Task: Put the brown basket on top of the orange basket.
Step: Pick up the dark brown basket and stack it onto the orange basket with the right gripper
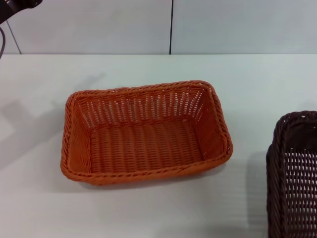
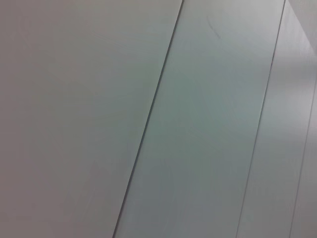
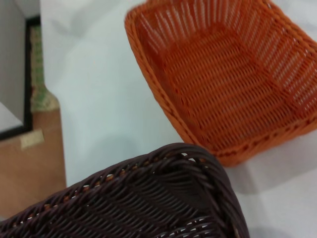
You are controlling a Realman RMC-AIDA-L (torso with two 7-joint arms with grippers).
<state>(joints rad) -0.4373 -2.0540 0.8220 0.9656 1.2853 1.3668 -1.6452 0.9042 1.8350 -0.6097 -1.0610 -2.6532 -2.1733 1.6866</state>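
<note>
Desk [image 1: 44,208]: white, fills the head view, pale wall panels behind it.

Orange basket [image 1: 143,134]: sits dead centre on the desk, open side up, nothing in it, long side running 9 to 3 o'clock. Right wrist view shows it too, just past the brown rim.

Brown basket [image 1: 293,173]: at about 4 o'clock from the orange one, cut off by the head view's edge. There's a strip of bare desk between the two, so they're not touching. The near rim looks tilted, so my guess is it's partly lifted, but I can't confirm that.

My right gripper: the right wrist camera sits right over the brown rim [image 3: 163,198], so that arm is at the basket, and the gripper is clamped on the rim.

My left gripper: not visible in any view. Its wrist camera only shows wall panels, and there's a dark bit of arm at 11 o'clock in the head view. I'd call it parked.

Doing the step well: get the brown base above the orange rim before moving toward 9 o'clock. Line up the long sides. Brown looks the larger, so I expect it to rest on the rim rather than nest. Lower it level.

Room: open desk all round the orange basket. The desk edge shows close by the brown basket in the right wrist view, so keep the carry moving inward.
</note>
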